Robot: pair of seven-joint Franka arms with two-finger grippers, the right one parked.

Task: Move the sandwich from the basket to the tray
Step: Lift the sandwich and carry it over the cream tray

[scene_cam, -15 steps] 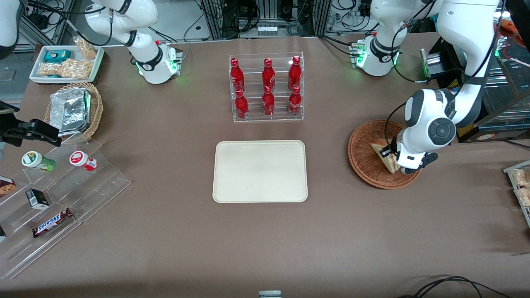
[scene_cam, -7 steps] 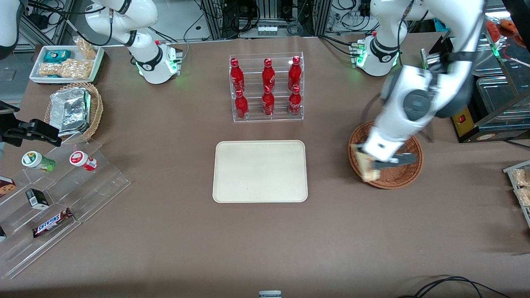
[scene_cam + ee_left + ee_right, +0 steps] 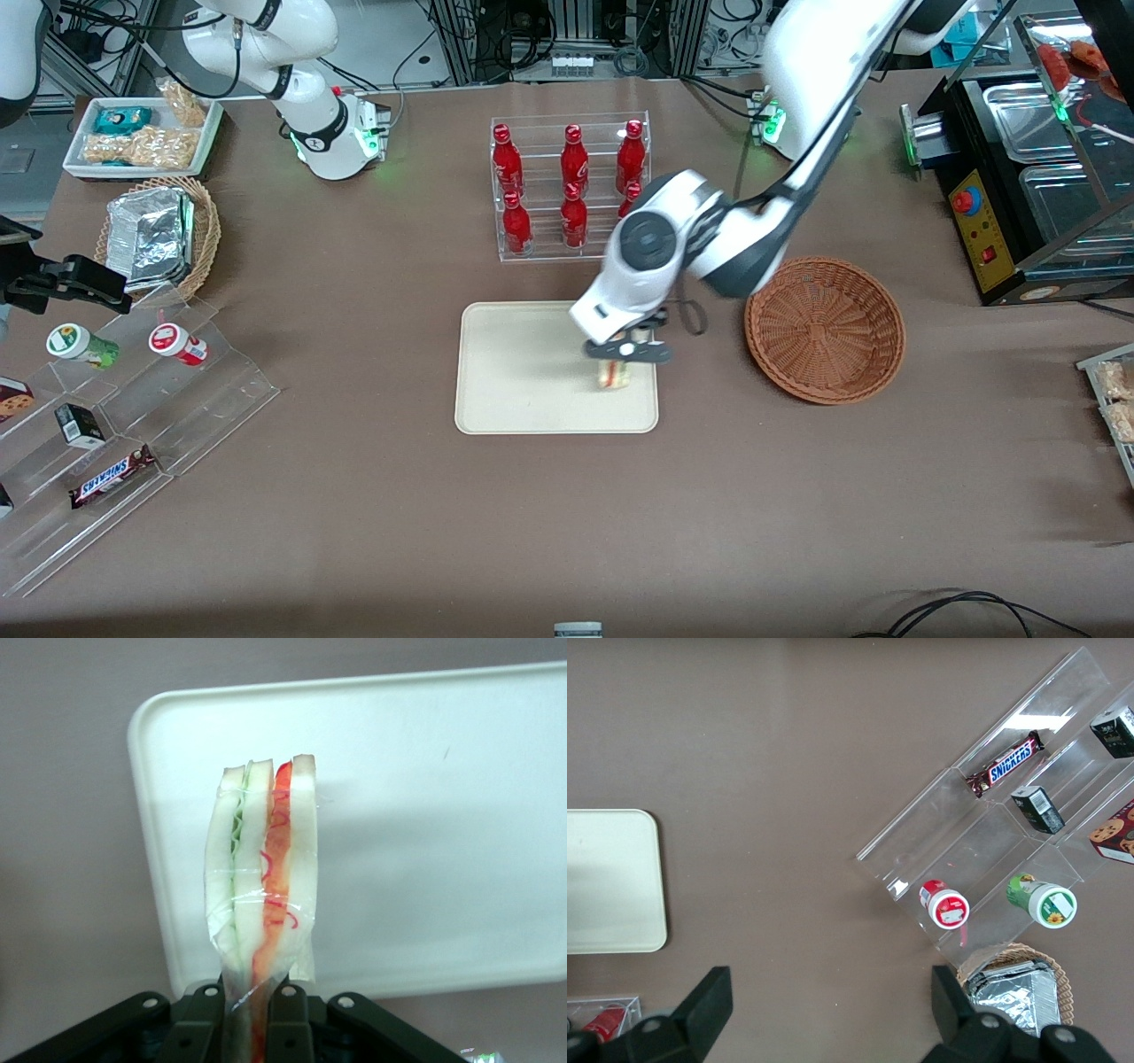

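1. The claw [image 3: 625,353] hangs over the tray [image 3: 523,372], above the tray's end nearest the basket, and is clamped on the sandwich [image 3: 614,374].
2. In the left wrist view the claw [image 3: 252,1010] pinches the narrow end of the sandwich [image 3: 261,877] between its two black fingers [image 3: 203,1020], and the wedge sticks out past the fingertips over the tray [image 3: 425,815].
3. The sandwich is wrapped in clear film; its cut side shows white bread with a green layer and a red-orange layer.
4. It seems to be held above the tray rather than resting on it, though contact is hard to judge from these views.
5. The basket [image 3: 825,329] sits on the table [image 3: 567,514] beside the tray, toward the working arm's end, with nothing in it.
6. Farther from the front camera than the tray stands a clear rack of red bottles [image 3: 571,188]; their white lettering is too small to read.
7. Well away from the tray, toward the parked arm's end of the table, a clear stepped stand holds a bar [image 3: 112,476] marked "SNICKERS", legible in the right wrist view [image 3: 1008,762].
8. On that stand are also two small round-lidded cups, one red [image 3: 177,343] and one green [image 3: 81,345], whose labels cannot be read.
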